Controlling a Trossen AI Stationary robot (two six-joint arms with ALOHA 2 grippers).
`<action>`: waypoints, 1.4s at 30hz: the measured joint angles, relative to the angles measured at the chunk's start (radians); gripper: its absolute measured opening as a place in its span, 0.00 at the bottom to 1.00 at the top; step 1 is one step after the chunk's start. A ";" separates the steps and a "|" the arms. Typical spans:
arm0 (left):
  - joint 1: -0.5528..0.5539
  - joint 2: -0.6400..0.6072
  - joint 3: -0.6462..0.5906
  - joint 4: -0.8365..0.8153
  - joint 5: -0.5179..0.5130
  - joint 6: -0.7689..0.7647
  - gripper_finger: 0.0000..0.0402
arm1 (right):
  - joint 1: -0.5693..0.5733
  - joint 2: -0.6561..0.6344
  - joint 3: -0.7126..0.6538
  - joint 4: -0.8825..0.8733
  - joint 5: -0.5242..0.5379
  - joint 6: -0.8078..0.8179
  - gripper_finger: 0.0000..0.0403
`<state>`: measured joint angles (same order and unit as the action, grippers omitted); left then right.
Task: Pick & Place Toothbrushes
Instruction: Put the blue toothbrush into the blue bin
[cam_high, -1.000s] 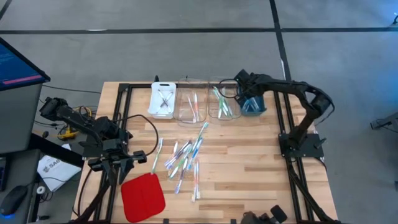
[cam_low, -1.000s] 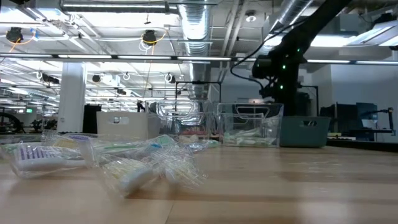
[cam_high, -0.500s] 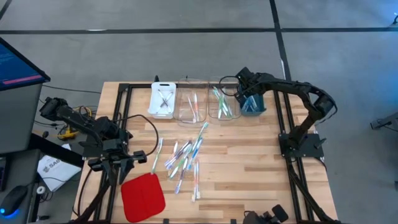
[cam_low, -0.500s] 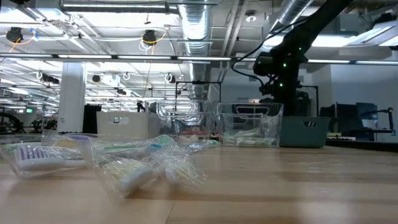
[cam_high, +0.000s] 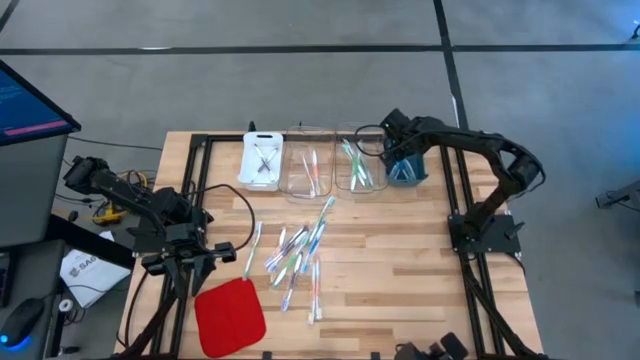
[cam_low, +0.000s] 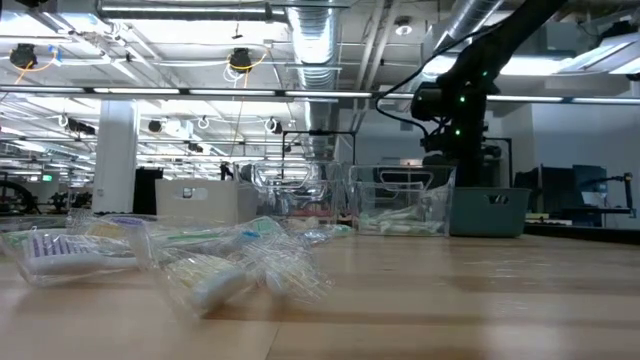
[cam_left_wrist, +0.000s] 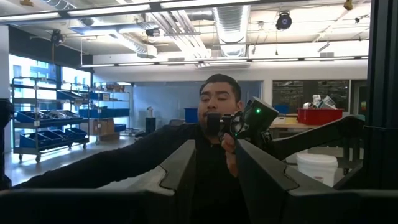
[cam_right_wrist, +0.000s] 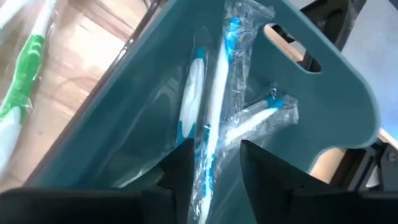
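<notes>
Down at the near edge of the desk (cam_high: 400, 290) sits the red square pad (cam_high: 229, 314), with the left claw (cam_high: 178, 262) parked just beside it at the left side; its fingers stand a bit apart with nothing between them, aimed out into the room where a person (cam_left_wrist: 214, 134) in a dark top stands.

Mid-desk is the loose pile of toothbrushes (cam_high: 297, 250), fanned out but mostly with their long axes running near-to-far, a few leaning diagonally.

Further back is the row of trays: a white one (cam_high: 262, 160), two clear ones (cam_high: 308, 165) with a few brushes lying lengthwise, then the teal bin (cam_high: 406, 168) at the right end.

The right claw (cam_high: 392, 148) hangs right over that teal bin, fingers apart and gripping nothing. Under it, blue-accented wrapped brushes (cam_right_wrist: 214, 118) lie in the bin, long axes roughly along its length, one skewed across.
</notes>
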<state>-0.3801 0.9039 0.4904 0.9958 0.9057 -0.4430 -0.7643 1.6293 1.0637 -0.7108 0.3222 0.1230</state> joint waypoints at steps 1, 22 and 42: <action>0.000 0.000 0.000 0.000 0.000 0.000 0.27 | 0.000 -0.008 0.000 -0.001 0.000 0.000 0.33; 0.000 0.000 0.000 -0.001 -0.036 0.020 0.27 | -0.011 -0.161 0.001 0.020 -0.046 0.166 0.18; 0.000 0.000 0.000 -0.008 -0.026 0.020 0.27 | -0.071 0.094 0.003 0.175 -0.097 0.166 0.00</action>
<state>-0.3801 0.9039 0.4908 0.9874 0.8795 -0.4227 -0.8356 1.7229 1.0672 -0.5359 0.2251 0.2893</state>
